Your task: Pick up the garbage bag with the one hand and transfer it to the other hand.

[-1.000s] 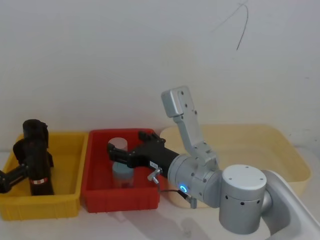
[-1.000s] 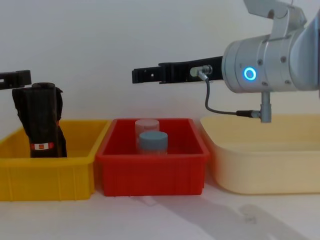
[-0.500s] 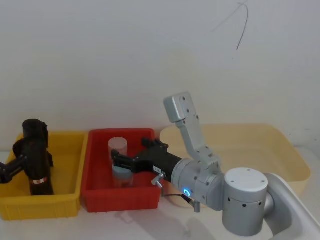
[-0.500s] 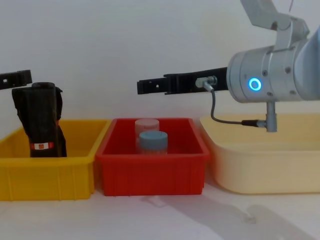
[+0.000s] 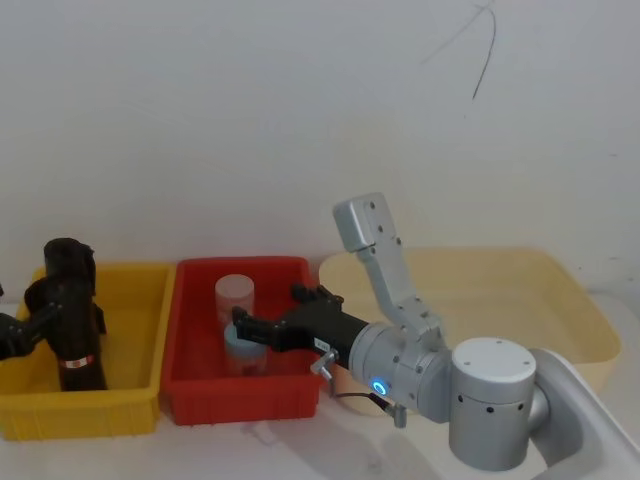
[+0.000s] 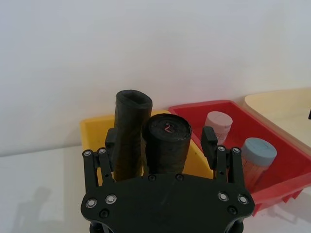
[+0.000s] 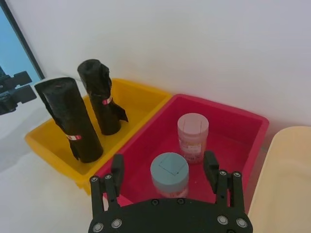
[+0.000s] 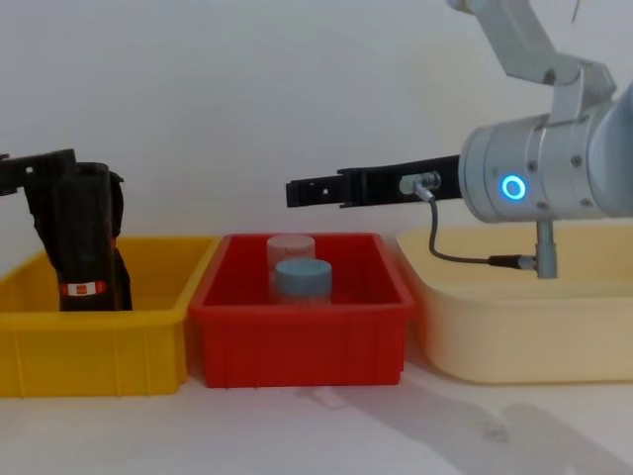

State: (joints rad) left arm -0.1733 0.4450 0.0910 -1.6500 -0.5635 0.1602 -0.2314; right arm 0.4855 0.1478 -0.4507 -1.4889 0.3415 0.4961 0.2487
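The garbage bag, a black roll with a red-and-white band low down, stands upright in the yellow bin; the chest view shows the bag from the side. My left gripper is open at the roll's upper part, one finger showing by its top. In the left wrist view the left gripper has both black rolls between its spread fingers. My right gripper is open and empty, held in the air above the red bin; the chest view shows this gripper well clear of the bag.
A second black roll stands right behind the bag. The red bin holds a clear jar and a blue-lidded jar. A large cream tub sits at the right. A white wall stands behind.
My right gripper has drawn back to the right and sunk a little over the red bin. My left gripper has moved closer to the top of the rolls.
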